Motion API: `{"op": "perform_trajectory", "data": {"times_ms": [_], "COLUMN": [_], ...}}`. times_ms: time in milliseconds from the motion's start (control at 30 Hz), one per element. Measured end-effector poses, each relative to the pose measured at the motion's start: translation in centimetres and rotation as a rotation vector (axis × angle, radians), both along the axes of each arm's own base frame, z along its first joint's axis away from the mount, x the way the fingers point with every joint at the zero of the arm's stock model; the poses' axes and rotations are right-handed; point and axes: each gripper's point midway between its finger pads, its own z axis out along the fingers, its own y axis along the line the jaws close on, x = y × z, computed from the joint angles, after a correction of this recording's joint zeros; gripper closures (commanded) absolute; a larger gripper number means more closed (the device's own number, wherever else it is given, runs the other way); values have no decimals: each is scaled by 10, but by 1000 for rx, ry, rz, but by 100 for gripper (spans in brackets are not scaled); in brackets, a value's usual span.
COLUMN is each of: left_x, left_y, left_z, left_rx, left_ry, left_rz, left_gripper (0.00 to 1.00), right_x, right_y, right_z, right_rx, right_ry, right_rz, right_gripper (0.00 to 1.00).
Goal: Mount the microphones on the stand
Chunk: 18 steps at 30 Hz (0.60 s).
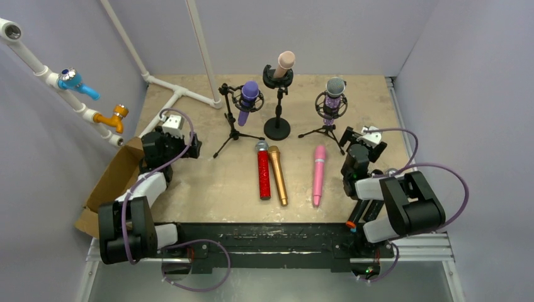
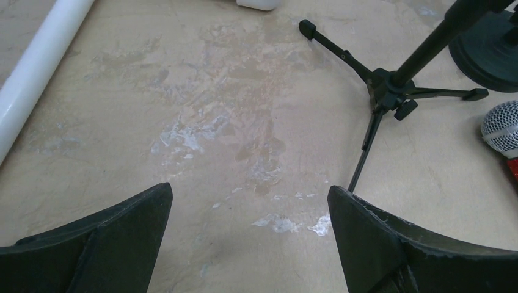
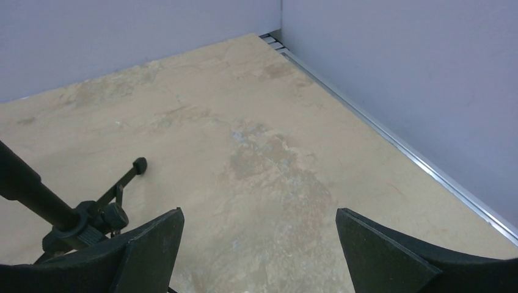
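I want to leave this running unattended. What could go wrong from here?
1. The red microphone and gold microphone lie touching; gripping one may roll or drag the other.
2. A leg of the left tripod stand ends close to the open jaws of the left arm; a swing could snag it and topple its purple microphone.

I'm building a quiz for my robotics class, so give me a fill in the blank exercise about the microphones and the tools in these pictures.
1. The count of microphones lying flat on the table is ____.
2. The gold microphone lies between the red microphone and the ____ one.
3. The purple microphone sits in the tripod stand on the robot's ____ side.
4. The left tool and right tool are both ____, holding nothing.
Missing: five; pink; left; open.
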Motion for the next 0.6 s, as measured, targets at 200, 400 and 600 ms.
{"op": "perform_trajectory", "data": {"times_ms": [200,400,600], "left_x": [4,-5,9], "left_y": [5,2,-1], "left_z": [3,3,-2], "left_rx": [-1,-29,-50], "left_ry": [-45,-97,-131], "left_rz": [39,52,69], "left_gripper": [0,0,0], "right_x": [10,-3,3], "right_y": [8,16,22], "right_z": [6,8,6], "right_rx": [-15,-42,-59], "right_ry": [-41,-100,-100], "right_rz": [55,138,180], "right_gripper": [1,1,1]}}
